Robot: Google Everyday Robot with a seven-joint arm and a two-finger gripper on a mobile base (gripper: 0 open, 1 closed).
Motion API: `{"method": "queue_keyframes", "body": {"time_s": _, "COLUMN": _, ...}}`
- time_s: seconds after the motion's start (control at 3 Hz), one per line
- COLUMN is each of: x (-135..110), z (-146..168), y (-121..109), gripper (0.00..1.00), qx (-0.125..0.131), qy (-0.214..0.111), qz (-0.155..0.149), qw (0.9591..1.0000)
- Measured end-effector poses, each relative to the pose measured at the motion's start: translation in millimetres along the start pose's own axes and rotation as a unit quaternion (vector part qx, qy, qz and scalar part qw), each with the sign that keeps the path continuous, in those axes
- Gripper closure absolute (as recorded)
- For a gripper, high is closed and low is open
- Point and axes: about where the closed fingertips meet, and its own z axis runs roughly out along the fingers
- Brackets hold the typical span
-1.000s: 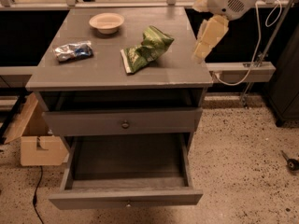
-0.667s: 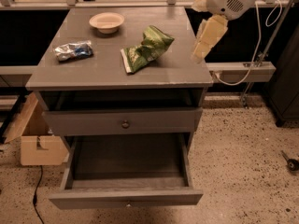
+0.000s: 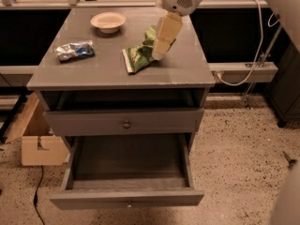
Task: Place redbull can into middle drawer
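Here the gripper (image 3: 160, 49) hangs over the green snack bag (image 3: 136, 58) on the bench (image 3: 103, 73); whether it is clenched or released, I cannot tell. The redbull can (image 3: 75, 50) lies to the left, and the middle drawer (image 3: 126, 198) is pulled out.

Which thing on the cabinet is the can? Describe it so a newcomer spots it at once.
Start at the grey cabinet top. The can lies near its left edge, left of the pale bowl and the green snack bag, over which the gripper hangs. It alone is shiny silver with blue patches.

A cardboard box (image 3: 40, 146) sits on speckled floor (image 3: 234, 144) beside a grey cabinet (image 3: 103, 74).
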Motion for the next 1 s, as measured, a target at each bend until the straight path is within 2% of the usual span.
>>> {"method": "queue_keyframes", "body": {"time_s": 0.33, "x": -56.7, "z": 46.8, "y": -5.2, "gripper": 0.0, "qx": -0.028, "qy": -0.009, "qz": -0.025, "qw": 0.9993}}
{"method": "queue_keyframes", "body": {"time_s": 1.0, "x": -117.8, "z": 103.5, "y": -27.3, "gripper": 0.0, "qx": -0.071, "qy": -0.061, "qz": -0.047, "qw": 0.9945}}
